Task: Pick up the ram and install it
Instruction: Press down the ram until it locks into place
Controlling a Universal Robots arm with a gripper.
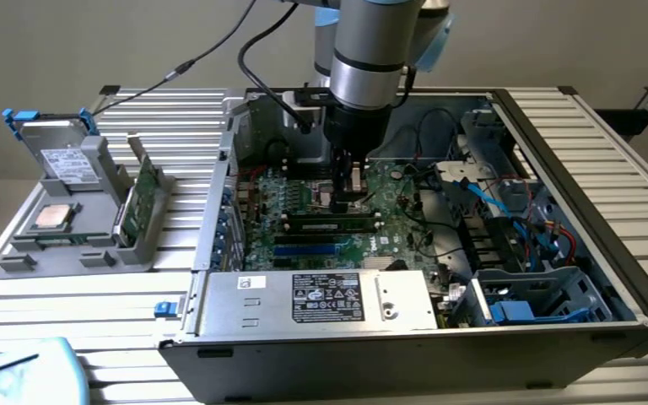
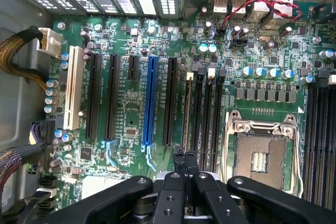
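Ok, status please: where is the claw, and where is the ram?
Claw shut, low over motherboard. One ram seated in slot beside it. Black cables close by.

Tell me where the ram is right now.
The ram stands in a motherboard slot inside the open computer case, right by the shut gripper, between the blue slot and the empty processor socket.

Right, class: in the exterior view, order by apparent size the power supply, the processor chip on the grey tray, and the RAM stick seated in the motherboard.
1. Power supply, clearly largest.
2. RAM stick, long and thin.
3. Processor chip, smallest, though close to the RAM stick in area, so this order is unsure.
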